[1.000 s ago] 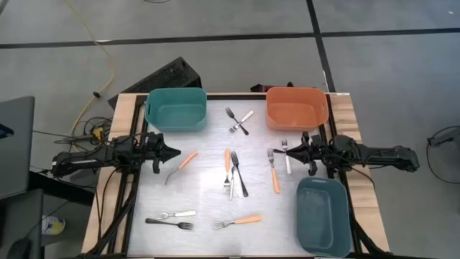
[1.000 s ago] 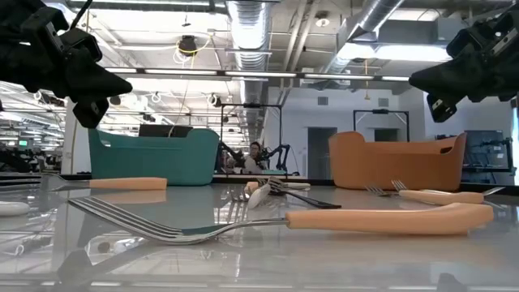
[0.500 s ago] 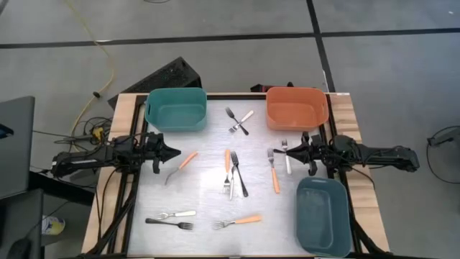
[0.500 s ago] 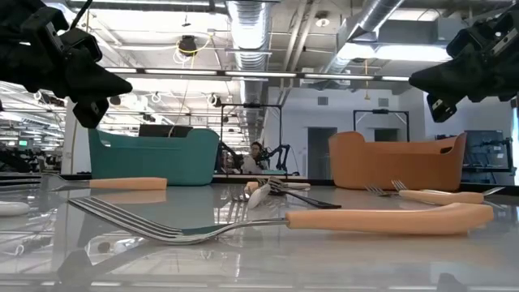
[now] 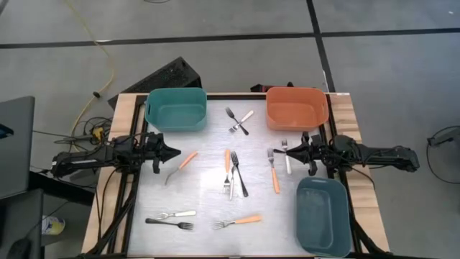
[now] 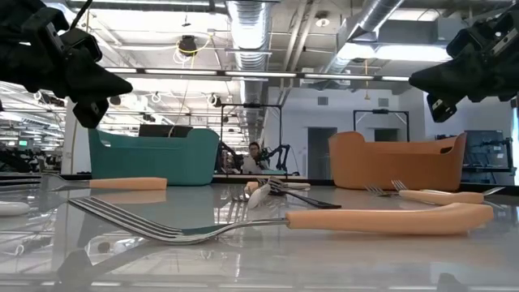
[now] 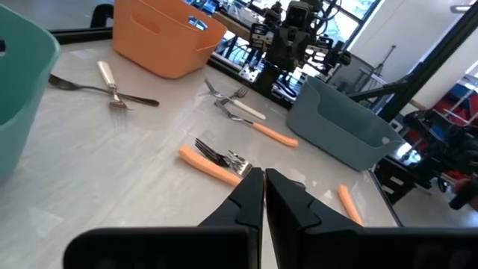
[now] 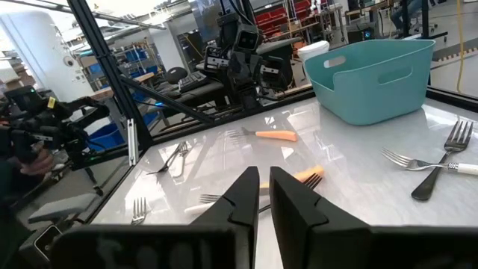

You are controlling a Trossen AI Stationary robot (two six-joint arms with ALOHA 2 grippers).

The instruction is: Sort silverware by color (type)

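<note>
Several small forks lie flat on the table. In the high view an orange-handled fork point(image 5: 181, 166) lies just near-side of my left gripper point(image 5: 176, 152), which hovers shut above the table's left side. A white-handled fork point(image 5: 287, 155) and an orange one point(image 5: 274, 173) lie by my right gripper point(image 5: 277, 151), slightly open and hovering at the right side. Orange, white and dark forks overlap at the centre point(image 5: 231, 173). A dark and a white fork cross point(image 5: 239, 121) near the far edge. Three more lie near the near edge point(image 5: 171, 218), point(image 5: 237, 221). Both grippers hang above the table in the low view point(image 6: 130, 81), point(image 6: 413, 79).
A teal bin point(image 5: 176, 108) stands at the far left and an orange bin point(image 5: 296, 108) at the far right. A grey-blue bin point(image 5: 323, 214) stands at the near right, beside the right arm. Bare table shows between the fork groups.
</note>
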